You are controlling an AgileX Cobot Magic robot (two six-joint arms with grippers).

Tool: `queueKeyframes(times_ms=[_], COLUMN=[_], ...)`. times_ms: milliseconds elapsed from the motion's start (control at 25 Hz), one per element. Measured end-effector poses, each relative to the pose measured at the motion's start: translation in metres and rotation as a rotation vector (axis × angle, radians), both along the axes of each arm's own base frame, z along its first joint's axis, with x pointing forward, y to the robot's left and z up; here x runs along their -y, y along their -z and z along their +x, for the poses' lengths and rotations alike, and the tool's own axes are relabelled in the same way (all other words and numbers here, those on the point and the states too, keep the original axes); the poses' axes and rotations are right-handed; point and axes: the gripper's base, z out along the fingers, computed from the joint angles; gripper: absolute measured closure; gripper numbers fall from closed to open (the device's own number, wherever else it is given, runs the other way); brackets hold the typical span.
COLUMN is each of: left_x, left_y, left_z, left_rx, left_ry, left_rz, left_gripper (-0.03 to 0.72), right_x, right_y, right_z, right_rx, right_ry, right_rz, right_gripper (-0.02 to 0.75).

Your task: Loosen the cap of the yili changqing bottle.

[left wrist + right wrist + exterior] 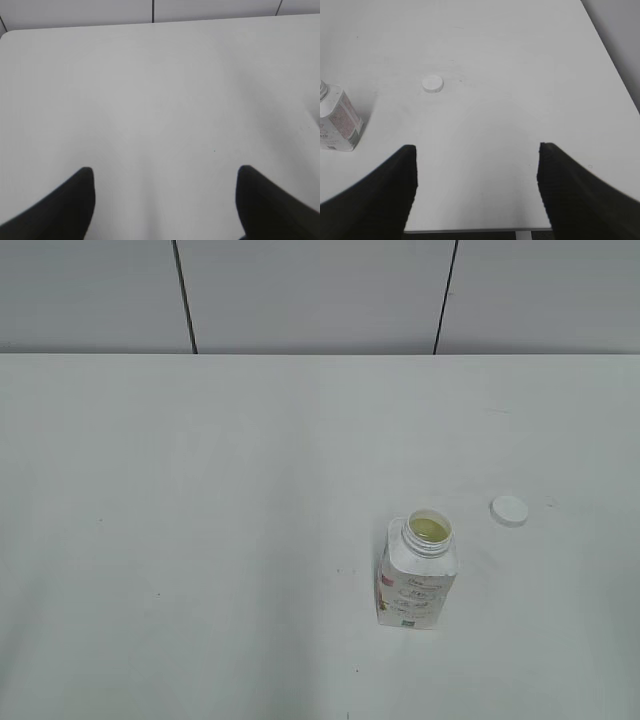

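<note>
Already uncapped, the yili changqing bottle [418, 580] stands lower right of centre on the white counter [200, 540], its small print too blurred to read, greenish liquid showing in the neck. Its cap [509, 510] lies apart, upper right. Both the left tool [165, 200] and the right tool [476, 185] are spread wide, grasping nothing

Even, diffuse light fills all three views; the white table [200, 540] is bright and free of glare. The bottle [417, 573] casts only a faint shadow. The wrist views are softer, and the dark fingers [70, 205] are blurred.
</note>
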Motion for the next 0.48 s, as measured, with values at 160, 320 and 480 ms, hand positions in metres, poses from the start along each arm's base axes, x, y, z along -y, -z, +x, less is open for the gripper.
queueKeyframes(times_ms=[160, 320, 480], left_x=[0.0000, 0.0000, 0.0000], left_y=[0.0000, 0.0000, 0.0000], left_z=[0.0000, 0.0000, 0.0000], left_rx=[0.000, 0.000, 0.000], left_ry=[0.000, 0.000, 0.000], left_rz=[0.000, 0.000, 0.000], left_gripper=[0.170, 0.174, 0.176], right_x=[0.0000, 0.0000, 0.0000], right_y=[0.0000, 0.0000, 0.0000], right_z=[0.0000, 0.0000, 0.0000], right_rx=[0.000, 0.000, 0.000], right_ry=[0.000, 0.000, 0.000], right_rz=[0.000, 0.000, 0.000], right_gripper=[0.150, 0.150, 0.150])
